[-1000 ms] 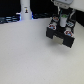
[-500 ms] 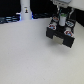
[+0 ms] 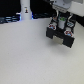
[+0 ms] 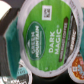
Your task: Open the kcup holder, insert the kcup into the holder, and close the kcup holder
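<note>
Exterior view first: the arm comes down from the top edge and the pincer (image 3: 61,23) sits right over the kcup holder (image 3: 61,34), a black boxy case toward the exterior view's right on a big pale counter (image 3: 30,60). The picture is too blurry to tell whether the pincer is open or clamped on anything. There's a tall white bottle-like post (image 3: 25,8) at the back on the exterior view's left, well apart from the holder, with dark stuff behind it along the far edge. The counter looks smooth and flat, so I'd guess the case could skate if a drawer gets tugged hard. Wrist view: the kcup (image 4: 46,37) fills nearly the whole picture, green "Dark Magic" lid facing the camera, right up against the wrist, with another pod (image 4: 76,65) with an orange-ish lid peeking in beside it. Teal fingers show here at the left and right edges. Handling-wise I'd judge the pod as super light, thin plastic with a foil lid that dents or punctures easily, so take it by the rigid rim or side wall, gently.
</note>
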